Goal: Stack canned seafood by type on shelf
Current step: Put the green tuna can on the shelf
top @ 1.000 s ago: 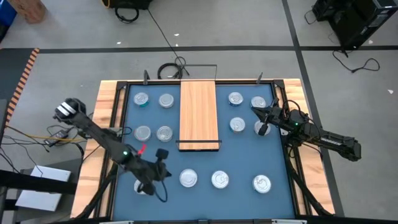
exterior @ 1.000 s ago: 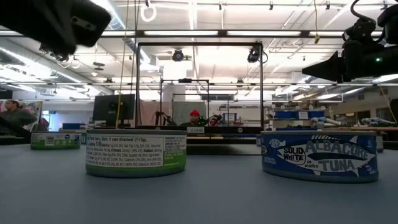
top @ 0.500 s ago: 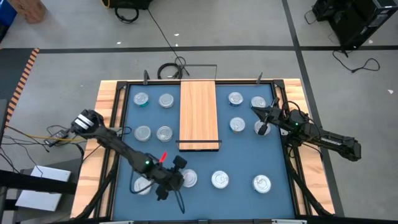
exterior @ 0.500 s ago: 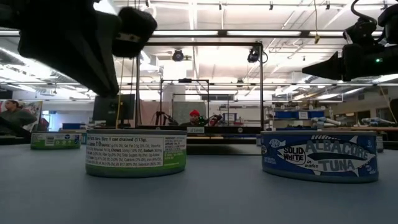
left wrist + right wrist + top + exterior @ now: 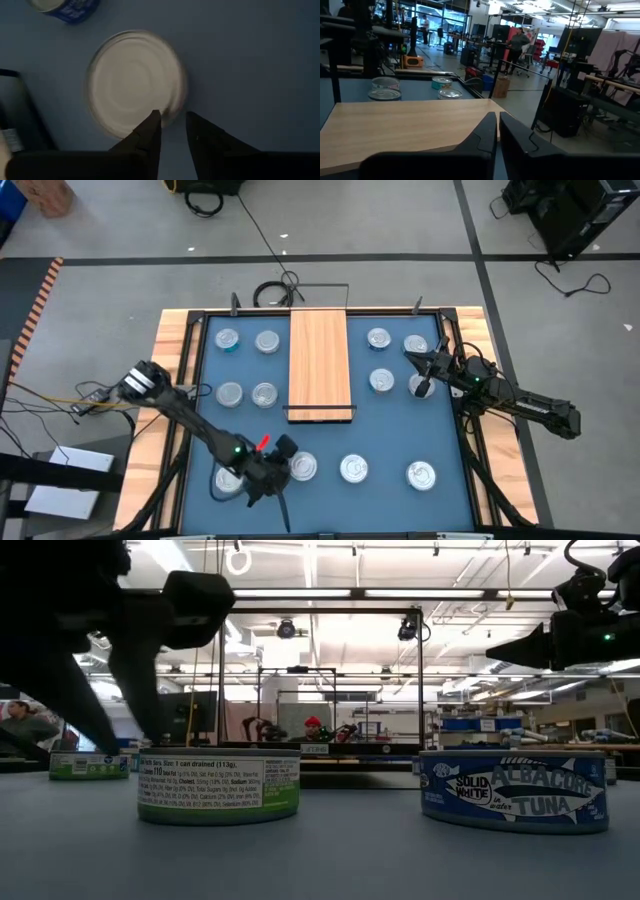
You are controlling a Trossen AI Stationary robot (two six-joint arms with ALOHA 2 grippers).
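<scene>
Several tins of canned seafood with silver tops stand on the blue table on both sides of the light-wood shelf (image 5: 320,360). My left gripper (image 5: 286,469) is open a little. It points down at a slant, just over the left rim of a green-sided tin (image 5: 304,467) in the near row. The same tin (image 5: 135,82) lies ahead of its fingertips (image 5: 172,125) in the left wrist view. In the low view the dark fingers (image 5: 150,710) hang close above that tin (image 5: 218,785). My right gripper (image 5: 409,357) waits shut and level at the right.
A blue tuna tin (image 5: 515,790) stands to the right of the green one, also in the near row (image 5: 352,468). Another tin (image 5: 228,480) is partly hidden under my left arm. A black frame and wooden rails (image 5: 170,360) border the table.
My left gripper has swung toward the table's right edge and come down to the green-sided tin in the near row, rolling at the wrist. In the low view its fingers now stand apart, so it has opened a little. No tin has moved.
</scene>
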